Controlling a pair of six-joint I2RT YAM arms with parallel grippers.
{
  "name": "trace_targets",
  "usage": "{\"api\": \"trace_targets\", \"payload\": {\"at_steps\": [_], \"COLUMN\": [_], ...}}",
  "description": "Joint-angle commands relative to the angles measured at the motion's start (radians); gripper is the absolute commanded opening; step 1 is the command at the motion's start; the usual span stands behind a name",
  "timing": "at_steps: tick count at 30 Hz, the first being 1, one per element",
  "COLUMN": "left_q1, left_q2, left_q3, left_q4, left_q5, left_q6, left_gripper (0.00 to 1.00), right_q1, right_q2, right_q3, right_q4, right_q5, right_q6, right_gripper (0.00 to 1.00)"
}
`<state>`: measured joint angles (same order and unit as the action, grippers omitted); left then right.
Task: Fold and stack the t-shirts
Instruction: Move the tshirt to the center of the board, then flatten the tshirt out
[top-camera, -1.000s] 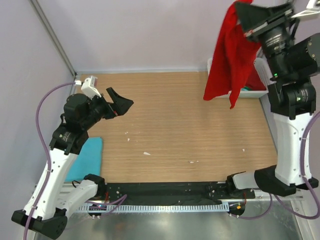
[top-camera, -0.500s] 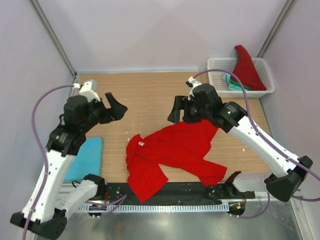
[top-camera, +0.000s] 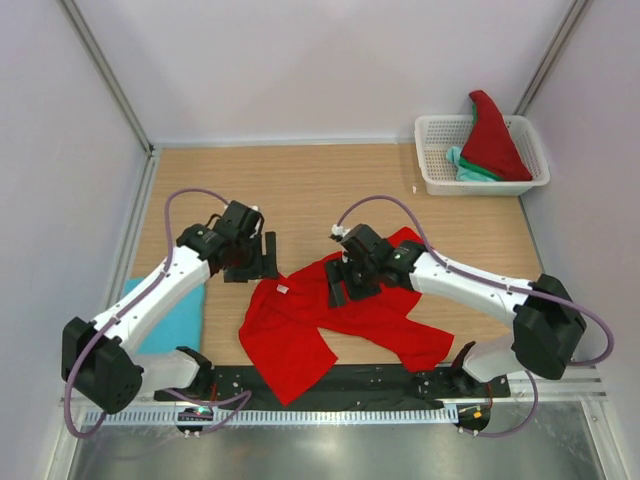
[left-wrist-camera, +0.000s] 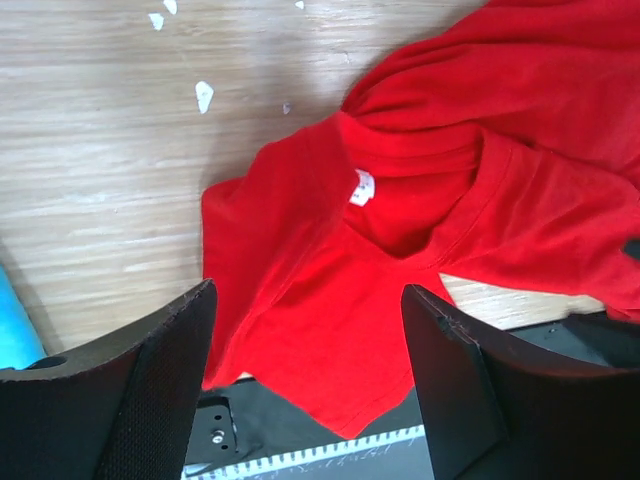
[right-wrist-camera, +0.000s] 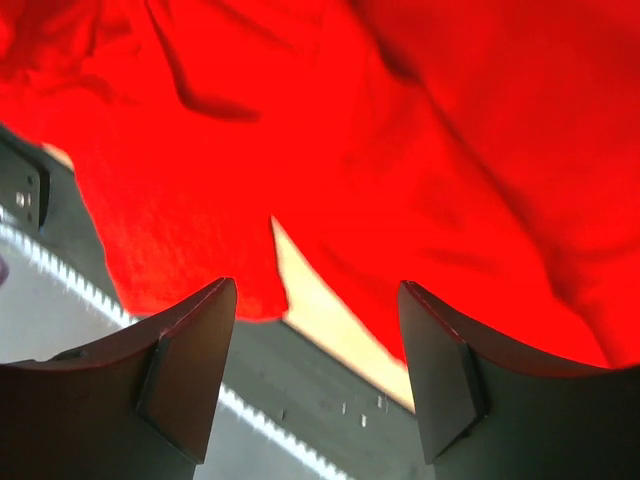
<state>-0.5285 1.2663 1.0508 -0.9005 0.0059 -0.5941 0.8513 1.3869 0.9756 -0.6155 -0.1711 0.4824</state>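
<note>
A bright red t-shirt (top-camera: 300, 325) lies crumpled on the wooden table, its near parts draped over the black strip at the front edge. In the left wrist view its collar (left-wrist-camera: 400, 215) with a white label faces up. My left gripper (top-camera: 252, 260) hovers open at the shirt's left edge, and its jaws (left-wrist-camera: 310, 370) frame a lower corner of the cloth. My right gripper (top-camera: 342, 284) is open just above the shirt's middle, with red cloth and a gap of bare wood between its fingers (right-wrist-camera: 315, 365). Neither holds anything.
A folded light blue t-shirt (top-camera: 178, 315) lies at the table's left front. A white lattice basket (top-camera: 432, 182) at the back right holds another red t-shirt (top-camera: 492, 135) and a teal-green one (top-camera: 468, 168). White flecks (left-wrist-camera: 203, 95) dot the wood.
The right gripper, which held the red shirt high by the basket, let it fall on the table and came down over it. The left arm swung in to the shirt's left edge.
</note>
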Motion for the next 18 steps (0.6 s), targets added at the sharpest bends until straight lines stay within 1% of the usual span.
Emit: {"api": "trace_targets", "payload": {"at_steps": [1, 2, 5, 7, 14, 15, 16, 18], "left_q1": [0.001, 0.001, -0.002, -0.004, -0.004, -0.004, -0.004, -0.004], "left_q2": [-0.077, -0.058, -0.021, -0.01, 0.005, 0.011, 0.028, 0.042], "left_q3": [-0.02, -0.024, -0.051, -0.07, -0.104, -0.107, -0.106, -0.106], "left_q4": [0.0, -0.008, -0.028, -0.017, 0.0, 0.008, 0.008, 0.011], "left_q5": [-0.046, -0.023, -0.012, -0.012, -0.012, -0.012, -0.012, -0.012], "left_q6": [-0.036, -0.042, -0.042, -0.042, -0.032, -0.029, -0.027, -0.026], "left_gripper": [0.76, 0.76, 0.78, 0.78, 0.77, 0.76, 0.72, 0.68], "right_q1": [-0.003, 0.003, 0.018, 0.019, 0.02, 0.019, 0.019, 0.019], "right_q2": [0.049, 0.07, 0.106, 0.133, 0.215, 0.225, 0.234, 0.259], "right_q3": [0.021, 0.028, 0.02, 0.014, 0.067, 0.075, 0.077, 0.081], "right_q4": [0.166, 0.172, 0.221, 0.24, 0.249, 0.249, 0.253, 0.266], "right_q5": [0.073, 0.077, 0.105, 0.114, 0.157, 0.157, 0.157, 0.166], "right_q6": [-0.013, -0.01, -0.002, 0.001, -0.056, -0.056, -0.056, -0.062], "right_gripper": [0.7, 0.7, 0.66, 0.61, 0.63, 0.63, 0.63, 0.62]}}
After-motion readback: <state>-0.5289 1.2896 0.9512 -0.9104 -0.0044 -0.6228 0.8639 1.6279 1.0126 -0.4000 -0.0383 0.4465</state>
